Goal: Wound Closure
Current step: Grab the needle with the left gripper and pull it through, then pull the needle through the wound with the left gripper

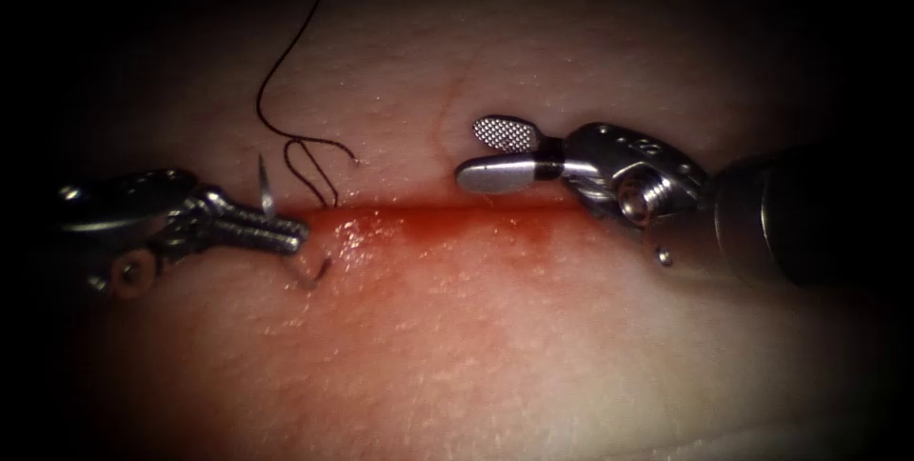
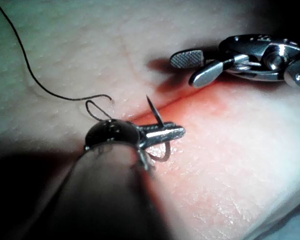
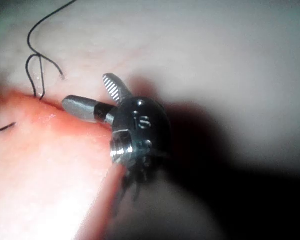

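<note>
Needle [image 1: 266,187] sits mid-curve in the clenched left end effector [image 1: 286,230] at nine o'clock of the cut [image 1: 428,206], tip clear of the tissue [image 1: 476,347]; the right end effector [image 1: 495,151] gapes, holding nothing.

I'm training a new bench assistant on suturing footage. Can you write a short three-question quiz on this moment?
1. True or false: the right tool holds the needle.
2. Which tool's jaws are shut on the needle? A) left tool B) right tool C) neither
3. Fill in: red fluid lies along the ___ in the tissue.

Key: 1 false, its jaws are open and hold nothing. 2 A; it grips the needle mid-curve, the point standing clear above the cut, thread trailing. 3 cut.
</note>
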You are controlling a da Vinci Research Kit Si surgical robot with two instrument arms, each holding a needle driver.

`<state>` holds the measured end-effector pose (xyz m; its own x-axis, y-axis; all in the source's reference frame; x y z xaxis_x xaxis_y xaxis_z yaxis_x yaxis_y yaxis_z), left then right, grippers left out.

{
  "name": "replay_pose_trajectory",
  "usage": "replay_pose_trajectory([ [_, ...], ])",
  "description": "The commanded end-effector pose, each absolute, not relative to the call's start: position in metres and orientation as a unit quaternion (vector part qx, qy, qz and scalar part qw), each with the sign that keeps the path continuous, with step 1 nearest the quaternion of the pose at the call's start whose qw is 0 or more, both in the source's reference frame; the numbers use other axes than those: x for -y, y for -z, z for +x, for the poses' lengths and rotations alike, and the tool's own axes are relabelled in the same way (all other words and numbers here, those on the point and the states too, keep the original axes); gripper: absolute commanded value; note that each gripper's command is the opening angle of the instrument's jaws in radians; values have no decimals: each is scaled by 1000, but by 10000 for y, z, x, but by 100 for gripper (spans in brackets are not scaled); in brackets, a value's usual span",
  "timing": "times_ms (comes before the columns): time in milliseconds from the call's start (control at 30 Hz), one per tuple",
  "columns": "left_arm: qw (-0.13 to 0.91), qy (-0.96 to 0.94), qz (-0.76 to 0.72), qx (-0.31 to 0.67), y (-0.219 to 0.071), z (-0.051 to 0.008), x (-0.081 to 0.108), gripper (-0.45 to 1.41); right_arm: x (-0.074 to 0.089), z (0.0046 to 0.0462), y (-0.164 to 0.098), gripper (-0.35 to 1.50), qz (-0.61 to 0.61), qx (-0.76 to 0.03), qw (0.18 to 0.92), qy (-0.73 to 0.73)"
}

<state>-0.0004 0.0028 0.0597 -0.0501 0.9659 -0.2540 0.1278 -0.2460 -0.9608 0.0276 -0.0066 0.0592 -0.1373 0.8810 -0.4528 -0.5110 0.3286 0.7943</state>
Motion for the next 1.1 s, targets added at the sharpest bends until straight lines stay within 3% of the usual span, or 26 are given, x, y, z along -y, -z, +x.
replay_pose_trajectory([
  [33,384,-537,-572,487,-600,-8,-31,-45,67,284,-597,94,181,-516,631,-550],
  [333,355,-534,-587,494,-565,8,-49,-45,68,285,-597,93,181,-516,631,-550],
  [500,250,-585,-674,375,-535,18,-59,-45,70,290,-597,93,195,-520,632,-541],
  [633,154,-630,-720,244,-514,24,-72,-45,85,315,-586,79,211,-527,661,-491],
  [867,99,-673,-723,121,-499,24,-85,-45,94,348,-567,83,185,-535,702,-432],
  [967,61,-712,-699,17,-493,25,-93,-45,97,356,-569,83,176,-531,715,-419],
  [1100,45,-719,-691,-66,-485,29,-109,-45,103,365,-575,67,174,-525,721,-418],
])
